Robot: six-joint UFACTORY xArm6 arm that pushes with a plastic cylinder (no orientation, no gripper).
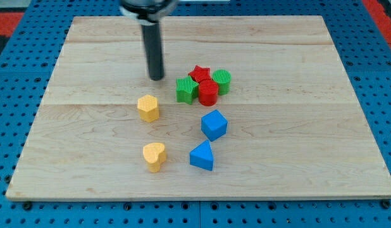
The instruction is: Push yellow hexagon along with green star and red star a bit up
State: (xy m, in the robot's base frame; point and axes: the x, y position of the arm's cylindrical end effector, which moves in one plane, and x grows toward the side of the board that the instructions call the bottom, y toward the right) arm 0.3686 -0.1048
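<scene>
Wooden board [88, 158] on a blue pegboard surface [18, 63], seen from above and in front. The arm carries no claw, so there is nothing to open, close or grip: it ends in a straight dark rod, and my tip [157, 78] rests on the board in the upper middle of the view.

Left group: the yellow hexagon [148, 107] lies below my tip and slightly toward the view's left, near it but apart, with bare wood between them. Farther toward the view's bottom sits a yellow heart [154, 156], well apart from the tip and almost straight below the hexagon.

Centre group: a tight cluster of four blocks lies to the view's right of my tip, at about the same height. The green star [186, 90] is its nearest member, just beside the tip but not touching it. The red star [199, 73] stands at the cluster's top, touching the green star's upper right side. A red cylinder [208, 92] sits against the green star on the view's right, and a green cylinder [223, 82] closes the cluster at its right edge.

Right group: a blue cube-like block [214, 124] lies below the cluster, and a blue triangle [202, 156] lies below that, level with the yellow heart.
</scene>
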